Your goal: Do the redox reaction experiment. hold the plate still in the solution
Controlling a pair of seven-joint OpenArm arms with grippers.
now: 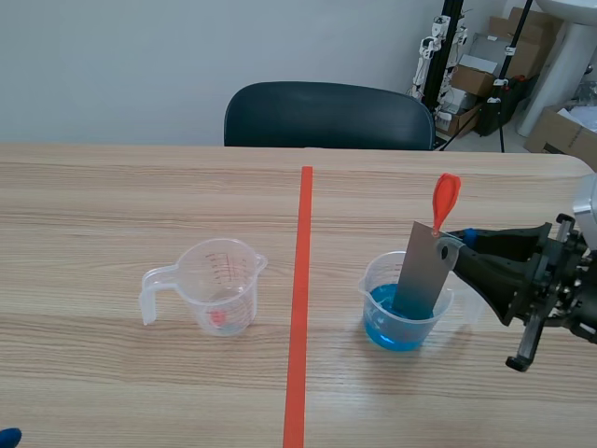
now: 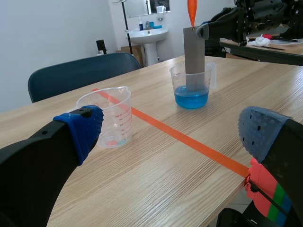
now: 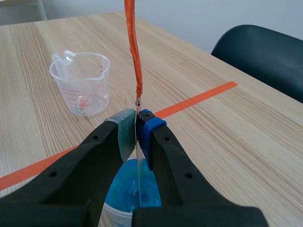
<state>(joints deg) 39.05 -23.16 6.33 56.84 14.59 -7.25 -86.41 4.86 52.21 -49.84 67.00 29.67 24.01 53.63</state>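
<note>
— Right fingers (image 3: 124,135): what have they got?
— They're clamped on the grey plate (image 1: 424,271) near its top. Its lower end stands tilted in the blue solution (image 1: 396,329), in the cup (image 1: 366,287) right of the tape line.
— Left fingers (image 2: 83,125)?
— Spread wide and holding nothing, at the bench's (image 1: 112,205) near left.

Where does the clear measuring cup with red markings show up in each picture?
Scene view: the measuring cup stands left of the orange tape line.
Left wrist view: the measuring cup stands on the near side of the tape line, across it from the blue-filled beaker.
Right wrist view: the measuring cup stands ahead of the right gripper, beyond the tape line.
Shared landmark: the orange tape line.
</note>
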